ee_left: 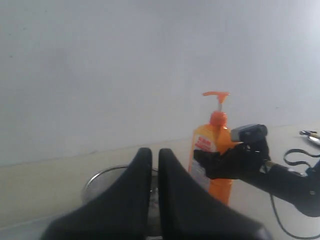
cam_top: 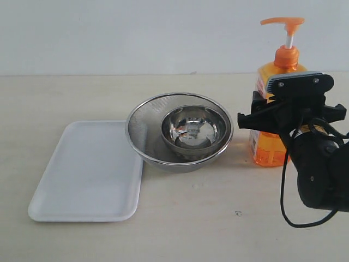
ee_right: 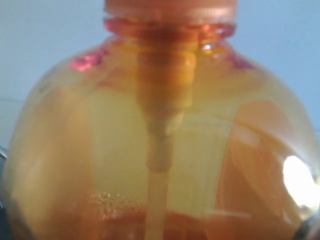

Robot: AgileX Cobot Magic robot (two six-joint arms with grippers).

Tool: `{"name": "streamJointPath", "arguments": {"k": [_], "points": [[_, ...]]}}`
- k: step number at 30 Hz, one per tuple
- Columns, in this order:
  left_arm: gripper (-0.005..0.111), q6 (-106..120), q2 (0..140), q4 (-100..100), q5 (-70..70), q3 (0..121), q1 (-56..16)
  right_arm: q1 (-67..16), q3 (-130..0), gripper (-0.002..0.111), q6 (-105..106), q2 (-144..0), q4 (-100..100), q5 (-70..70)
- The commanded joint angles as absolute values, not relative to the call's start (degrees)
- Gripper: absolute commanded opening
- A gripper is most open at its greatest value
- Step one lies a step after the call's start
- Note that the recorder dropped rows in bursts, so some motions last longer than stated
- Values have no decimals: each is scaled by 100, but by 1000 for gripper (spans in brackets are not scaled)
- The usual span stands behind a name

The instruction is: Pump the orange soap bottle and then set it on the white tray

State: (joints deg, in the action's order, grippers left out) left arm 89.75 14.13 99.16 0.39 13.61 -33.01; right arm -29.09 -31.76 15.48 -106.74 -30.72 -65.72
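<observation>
The orange soap bottle (cam_top: 268, 150) stands upright on the table at the right, its pump head (cam_top: 283, 22) raised on the white stem. My right gripper (cam_top: 283, 117) is closed round the bottle's middle, one finger against each flat side. In the right wrist view the bottle (ee_right: 160, 150) fills the picture and the jaws are hidden. The left wrist view shows my left gripper (ee_left: 154, 152) shut with nothing in it, off to the left of the bottle (ee_left: 210, 140) and the right gripper (ee_left: 220, 162). The white tray (cam_top: 82, 174) lies at the left with nothing on it.
Between the tray and the bottle sits a steel mesh bowl (cam_top: 144, 136) with a smaller steel bowl (cam_top: 193, 128) inside it. Its rim (ee_left: 100, 177) lies well beyond and below my left fingers. A black cable (cam_top: 286, 207) loops beside the right arm.
</observation>
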Motion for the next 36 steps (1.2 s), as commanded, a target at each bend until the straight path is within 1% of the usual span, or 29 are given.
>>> {"name": "streamJointPath", "arguments": {"k": [1, 4, 6, 12, 14, 16, 19, 36], "points": [[5, 8782, 1206, 9995, -565, 1210, -3321, -2916, -3200, 0, 1372, -10589, -3081, -6590], [5, 8734, 1026, 9995, -711, 1113, -3321, -2916, -3200, 0, 1359, -10589, -3081, -6590], [5, 8585, 893, 9995, -1053, 972, -3321, -2916, -3200, 0, 1333, -10589, -3081, -6590], [5, 8178, 384, 9995, -1783, 286, -3321, -2916, -3200, 0, 1334, -10589, -3081, -6578], [5, 7650, 0, 9439, -2121, 0, -3321, -2916, -3200, 0, 1334, -10589, -3081, -6578], [5, 7182, 0, 9034, -2290, 0, -3321, -2916, -3200, 0, 1334, -10589, -3081, -6578], [5, 6965, 0, 8729, -2312, 0, -3321, -2916, -3211, 0, 1334, -10589, -3070, -6564], [5, 6991, 0, 8826, -2276, 0, -3321, -2916, -3211, 0, 1401, -10589, -3070, -6660]]}}
